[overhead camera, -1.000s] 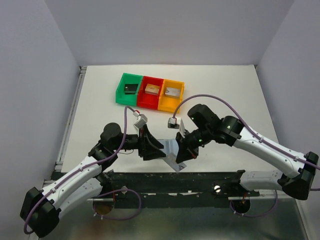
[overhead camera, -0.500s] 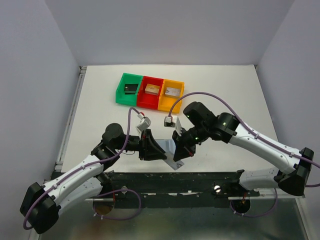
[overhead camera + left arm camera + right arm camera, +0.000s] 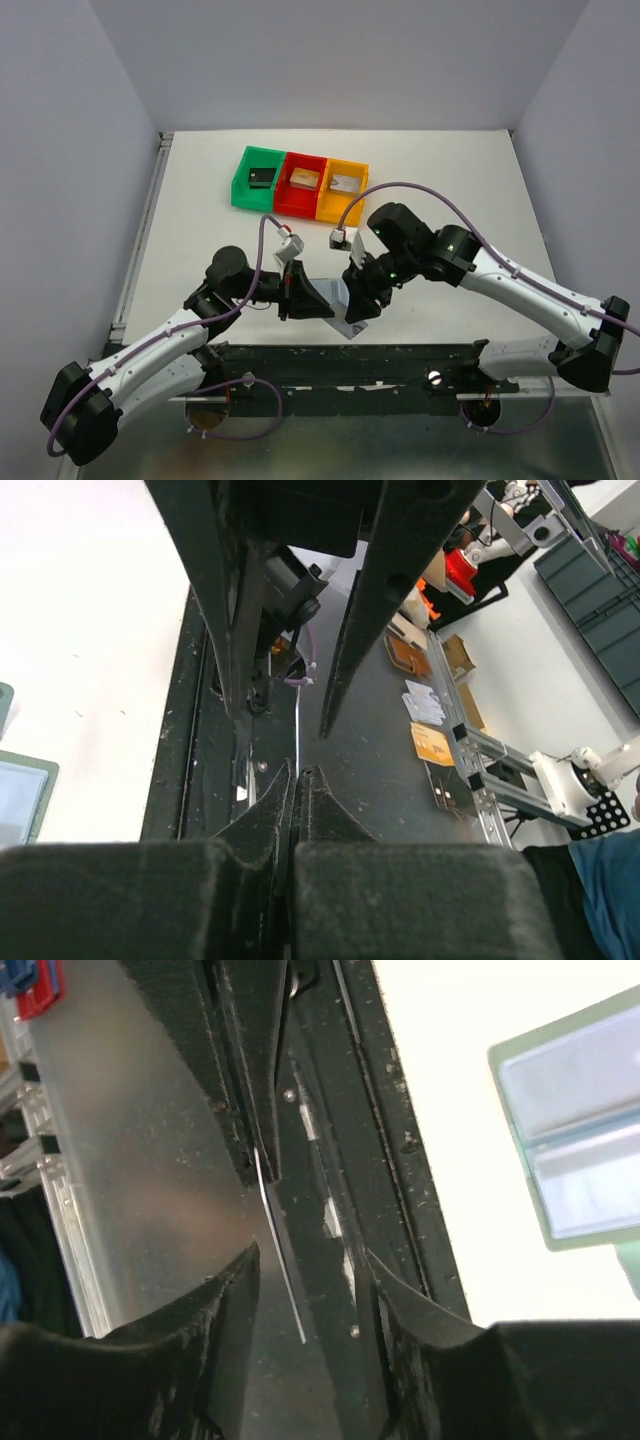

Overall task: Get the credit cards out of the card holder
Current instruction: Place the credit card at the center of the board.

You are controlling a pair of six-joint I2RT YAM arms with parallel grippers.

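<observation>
The left fingers (image 3: 255, 825) are clenched. Their matte black pads press together on a credit card (image 3: 282, 1260), which shows only edge-on as a thin, pale, straight sliver. The right fingers (image 3: 225, 1305) are released. They stand apart on either side of that sliver, with a gap between the card and each dull, dust-flecked pad. The card hangs off the worktop (image 3: 200, 240), close by the card holder (image 3: 590, 1170) and not touching it.

The card holder lies open and flat on the smooth white worktop. It has a grey-green rim with a rounded corner, and two slick, pale blue-grey pockets sit one above the other. From above, both sets of fingers hide part of it.

Just on the near side of the card holder runs a scuffed black rail (image 3: 350, 355), and past that lies a sheet of brushed metal (image 3: 130, 1210).

On the far side of the card holder, well apart from it, three boxy plastic bins stand joined in a row. The green bin (image 3: 238, 188) holds a small black block, the red bin (image 3: 298, 208) a tan one and the orange bin (image 3: 338, 212) a grey one.
</observation>
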